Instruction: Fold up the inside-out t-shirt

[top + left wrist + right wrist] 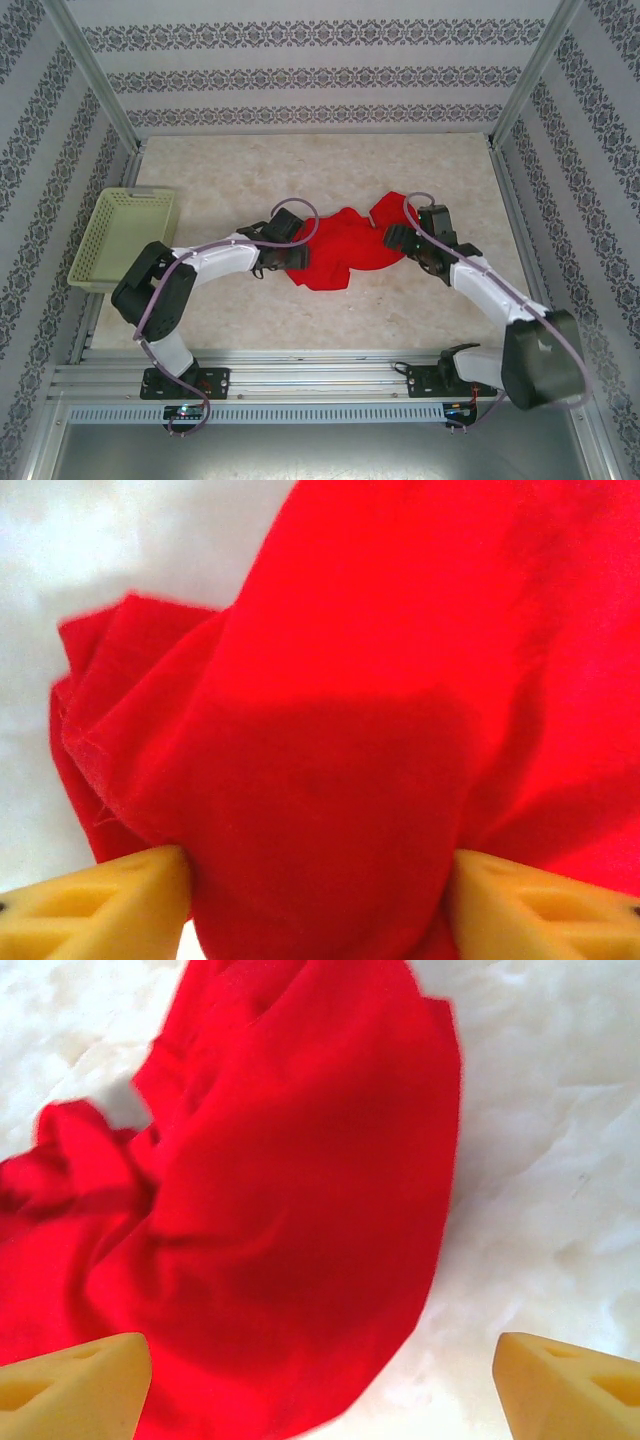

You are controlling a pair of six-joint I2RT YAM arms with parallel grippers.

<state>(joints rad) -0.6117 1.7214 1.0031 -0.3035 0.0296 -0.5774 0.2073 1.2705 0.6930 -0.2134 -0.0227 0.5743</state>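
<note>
The inside-out t-shirt (335, 250) lies crumpled in a loose heap on the marble-patterned table (300, 170), to the right of the pale green basket (125, 235) and well apart from it. It is not flat yet, so I judge the folding proper has not begun. The cloth has to be spread first.

The 2 arms come at the heap from opposite ends, which makes sense if they mean to pull it out between them. The left gripper (318, 880) is at the end of the heap nearer the basket. Its yellow fingers (120, 900) stand partly open, astride a thick bulge of red cloth that touches both inner faces. It looks placed to take a bunch of fabric, but I cannot tell that anything is pinched firmly.

The right gripper (320, 1360) is at the end farther from the basket. Its fingers (70, 1390) are spread wide and hold nothing. One finger sits over the rounded edge of the shirt, the other over bare table, as if lining up on that edge.

The cloth is thin and several layers overlap, so either grip could catch more layers than intended.
</note>
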